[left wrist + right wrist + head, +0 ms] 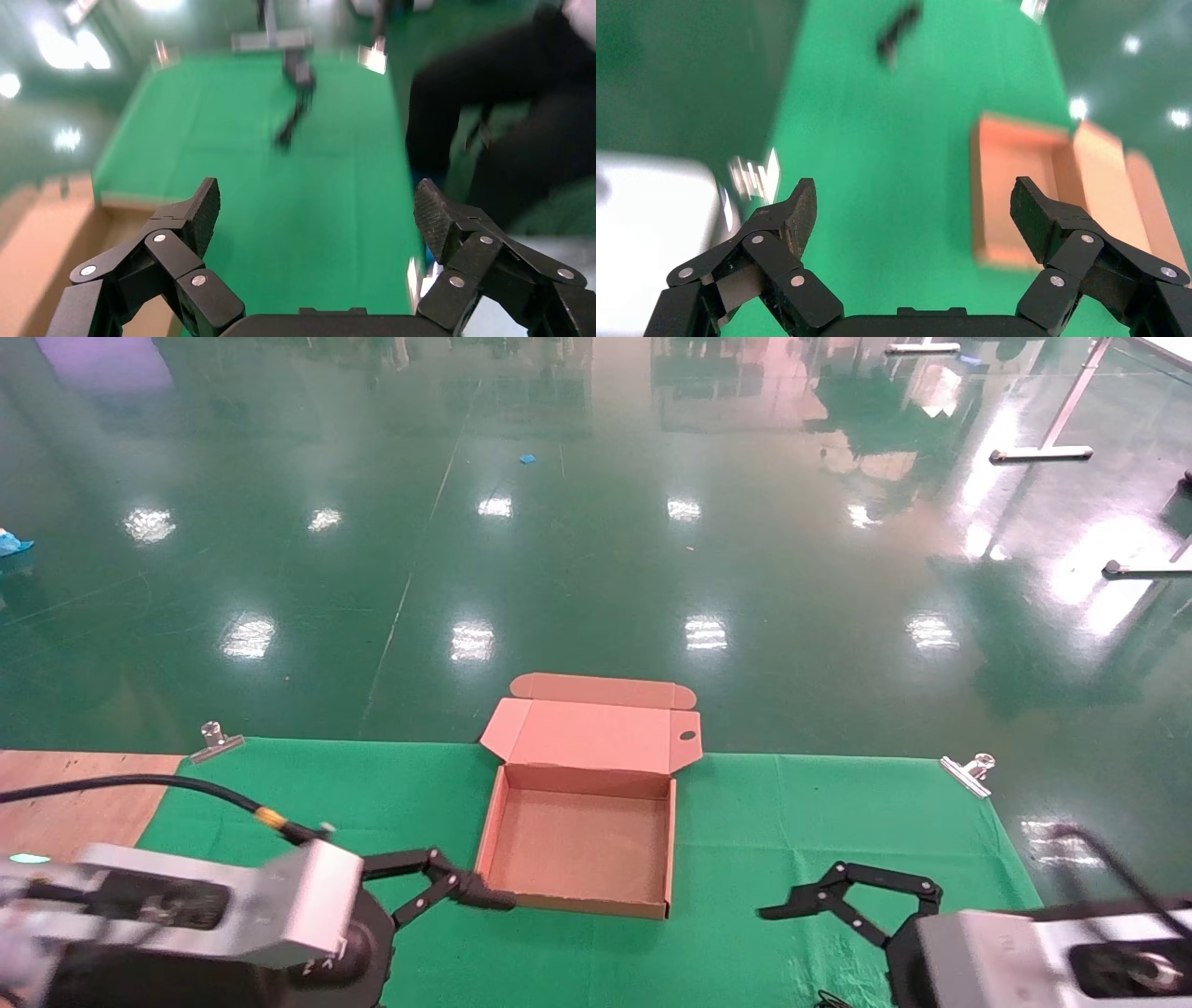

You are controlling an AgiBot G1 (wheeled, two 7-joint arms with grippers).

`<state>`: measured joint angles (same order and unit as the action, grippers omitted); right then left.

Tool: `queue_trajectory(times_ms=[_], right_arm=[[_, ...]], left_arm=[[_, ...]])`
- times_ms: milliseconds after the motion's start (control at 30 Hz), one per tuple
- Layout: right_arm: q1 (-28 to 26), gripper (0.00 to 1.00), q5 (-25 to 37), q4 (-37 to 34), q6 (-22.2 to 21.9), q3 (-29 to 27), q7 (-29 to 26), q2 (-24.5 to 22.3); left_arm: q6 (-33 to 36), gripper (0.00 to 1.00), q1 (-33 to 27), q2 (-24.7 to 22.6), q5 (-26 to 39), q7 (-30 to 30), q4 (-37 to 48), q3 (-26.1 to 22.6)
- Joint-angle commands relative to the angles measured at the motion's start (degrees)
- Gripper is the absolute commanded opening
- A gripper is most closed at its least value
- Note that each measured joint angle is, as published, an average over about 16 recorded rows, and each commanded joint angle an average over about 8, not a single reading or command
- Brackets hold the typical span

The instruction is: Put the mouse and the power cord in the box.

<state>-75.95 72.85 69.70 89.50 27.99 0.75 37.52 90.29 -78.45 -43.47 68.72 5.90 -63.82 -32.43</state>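
The box (589, 779) stands open and empty in the middle of the green cloth (801, 822), its lid (596, 733) tipped back. My left gripper (470, 893) hovers at the box's front left corner, open, nothing between its fingers (318, 210). My right gripper (792, 904) is open to the right of the box, apart from it, and holds nothing (912, 210). The right wrist view shows the box (989, 189) beside that gripper. The mouse is out of view, and only a bit of the power cord shows at the bottom edge of the head view.
Metal clips (216, 742) (968, 772) pin the cloth's far corners. Bare wooden tabletop (65, 794) shows at the left. Beyond the table's far edge is the shiny green floor (596, 523). A dark bulky shape (506, 119) fills one side of the left wrist view.
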Motion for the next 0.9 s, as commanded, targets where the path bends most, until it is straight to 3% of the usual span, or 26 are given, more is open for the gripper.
queue_trajectory(times_ms=[33,200,367,633,900], right_arm=[[-3.1,1.00,6.0,-0.7,0.2,2.6,1.7,0.8],[-9.1,1.00,18.1,-6.3,-0.6,8.3,6.6,5.1],[-11.9,1.00,26.5,-13.3,-2.6,12.3,11.8,9.0],[-11.6,1.00,32.1,-26.1,-7.6,15.4,19.3,14.5],[-11.8,1.00,35.7,-38.2,-12.6,17.6,25.3,19.5]], left_arm=[[0.4,1.00,-2.8,-1.2,4.7,-0.9,2.1,-2.9],[0.5,1.00,-9.1,-3.8,14.7,-5.3,9.8,-11.1],[0.7,1.00,-13.7,-6.0,21.5,-11.1,18.1,-18.5],[-0.4,1.00,-17.1,-11.0,28.0,-19.7,32.1,-27.1],[-4.9,1.00,-17.8,-17.1,32.9,-24.3,44.1,-30.6]])
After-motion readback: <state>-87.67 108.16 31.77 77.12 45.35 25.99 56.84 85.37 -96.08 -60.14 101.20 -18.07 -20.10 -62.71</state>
